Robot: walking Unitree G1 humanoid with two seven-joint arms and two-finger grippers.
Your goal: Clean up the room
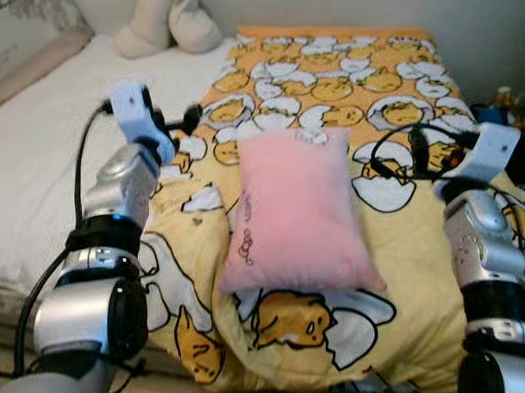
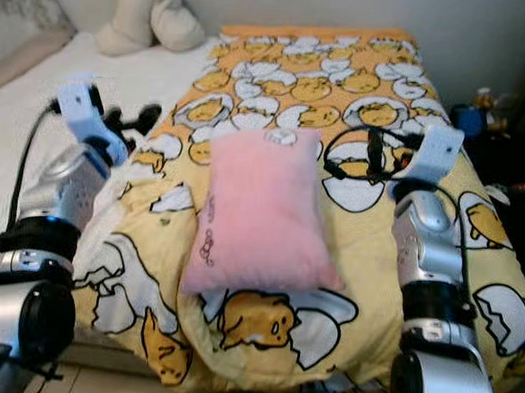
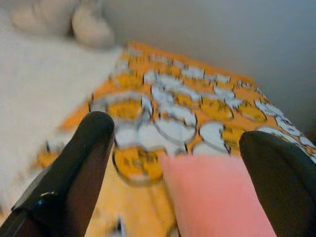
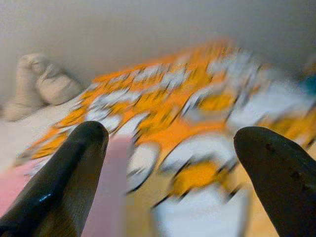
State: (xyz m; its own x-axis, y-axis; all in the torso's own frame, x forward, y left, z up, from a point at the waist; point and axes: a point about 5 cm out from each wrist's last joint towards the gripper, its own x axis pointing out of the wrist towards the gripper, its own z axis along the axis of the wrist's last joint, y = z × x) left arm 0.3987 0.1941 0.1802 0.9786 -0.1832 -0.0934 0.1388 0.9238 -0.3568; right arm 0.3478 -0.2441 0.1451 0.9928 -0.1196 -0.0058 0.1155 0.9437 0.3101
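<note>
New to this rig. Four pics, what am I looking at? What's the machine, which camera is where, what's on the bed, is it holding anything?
It is a humanoid robot with two silver arms, each ending in two black fingers. The two wide pictures come from its head, looking down at a bed. The other two come from cameras on its wrists, looking along the fingers. On the bed lies a yellow blanket printed with eggs, with a pink pillow on top and a cream plush toy at the far end. The left gripper and right gripper are both open, holding nothing.
</note>
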